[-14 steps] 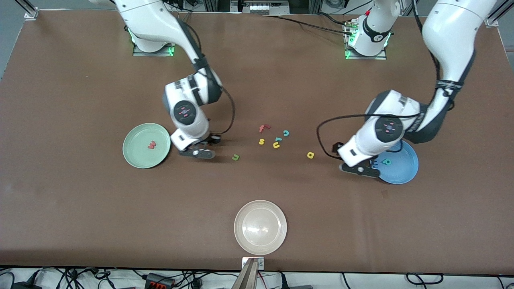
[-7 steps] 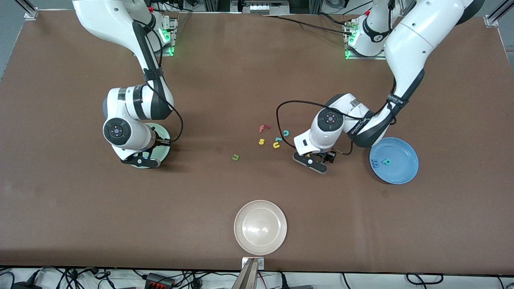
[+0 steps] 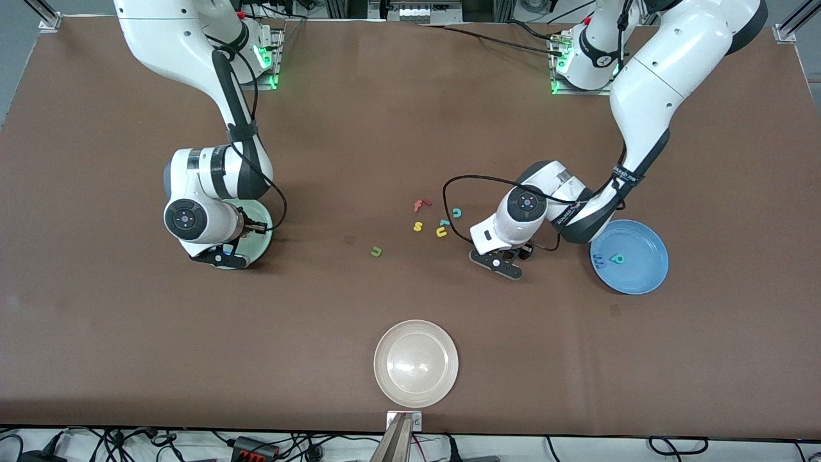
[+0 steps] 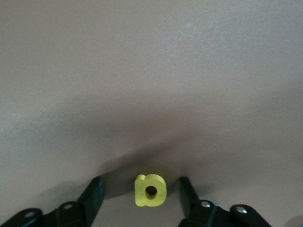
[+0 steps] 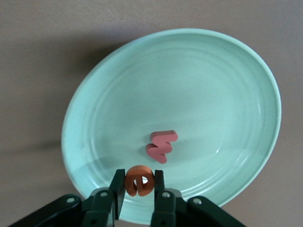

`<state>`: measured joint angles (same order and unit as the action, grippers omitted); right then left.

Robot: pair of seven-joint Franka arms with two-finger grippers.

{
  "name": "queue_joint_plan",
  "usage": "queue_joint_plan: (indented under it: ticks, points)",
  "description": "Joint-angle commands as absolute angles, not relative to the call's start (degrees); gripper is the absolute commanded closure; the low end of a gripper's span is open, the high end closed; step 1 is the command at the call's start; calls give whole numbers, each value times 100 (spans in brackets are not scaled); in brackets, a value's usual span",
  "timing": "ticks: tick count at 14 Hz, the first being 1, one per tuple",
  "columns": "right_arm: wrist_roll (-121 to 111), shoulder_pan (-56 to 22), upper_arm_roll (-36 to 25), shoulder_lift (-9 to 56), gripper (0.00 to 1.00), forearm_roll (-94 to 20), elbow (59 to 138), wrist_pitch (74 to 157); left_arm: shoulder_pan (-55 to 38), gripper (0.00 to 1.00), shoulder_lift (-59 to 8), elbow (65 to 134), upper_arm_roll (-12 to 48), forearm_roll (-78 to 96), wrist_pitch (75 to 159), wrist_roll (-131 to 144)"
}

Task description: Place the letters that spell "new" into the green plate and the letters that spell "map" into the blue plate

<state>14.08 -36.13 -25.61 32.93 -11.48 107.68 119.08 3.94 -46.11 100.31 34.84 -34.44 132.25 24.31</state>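
Observation:
My right gripper (image 5: 138, 184) is shut on the orange "e" (image 5: 139, 181) and holds it low over the green plate (image 5: 255, 85). The salmon "w" (image 5: 162, 145) lies in that plate. In the front view this gripper (image 3: 249, 227) covers most of the green plate (image 3: 264, 240). My left gripper (image 4: 141, 183) is down at the table, open, with the yellow "a" (image 4: 150, 190) lying between its fingers and a gap on each side. In the front view the left gripper (image 3: 499, 251) hides the "a". The blue plate (image 3: 648, 279) holds the blue "m" (image 3: 599, 261) and teal "p" (image 3: 617, 258). The olive "n" (image 3: 376, 251) lies alone mid-table.
A cluster of loose letters lies beside the left gripper, toward the right arm's end: red "f" (image 3: 421, 205), yellow "s" (image 3: 417, 226), teal "c" (image 3: 457, 212) and a yellow u-shape (image 3: 441, 232). A whitish-beige plate (image 3: 415, 363) sits near the table's front edge.
The right arm swung from beside the green plate to over it. The left arm left the blue plate, came over the yellow "a" and has sunk lower around it.

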Motion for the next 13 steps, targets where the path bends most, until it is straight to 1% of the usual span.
queue_joint_plan:
  ticks: [1, 2, 4, 5, 6, 7, 8, 10, 12, 13]
  points:
    - [1292, -3559, -2531, 3331, 21, -1230, 10767, 12006, 378, 67, -4641, 10028, 3489, -3621, 13219, 2558]
    - [1309, -3560, -2531, 3322, 0, -1239, 10740, 11988, 387, 78, -4632, 10020, 3489, -3621, 13210, 2558]
    - [1371, -3638, -2531, 3261, 0, -1239, 10618, 11927, 457, 93, -4562, 10020, 3498, -3621, 13149, 2505]
    - [1371, -3673, -2514, 3235, 0, -1239, 10478, 11909, 501, 95, -4475, 10011, 3515, -3621, 13131, 2461]
    - [1354, -3700, -2461, 3217, 0, -1283, 10355, 11909, 562, 94, -4352, 10011, 3516, -3621, 13044, 2426]
    - [1336, -3770, -2374, 3225, 0, -1318, 10153, 11927, 650, 91, -4220, 9959, 3559, -3621, 12704, 2382]
    - [1319, -3840, -2286, 3243, 0, -1327, 9969, 11979, 746, 91, -4080, 9906, 3586, -3621, 12378, 2217]
    - [1388, -4007, -2014, 3409, 0, -1432, 9512, 12075, 1001, 85, -3772, 9879, 3586, -3604, 11955, 1830]
    - [1432, -4122, -1838, 3646, 0, -1843, 9203, 12330, 1492, 86, -3587, 9879, 3586, -3604, 11629, 1094]
    - [1415, -4200, -1837, 3708, 4, -2063, 9193, 12462, 1781, 86, -3560, 9879, 3595, -3604, 11619, 664]
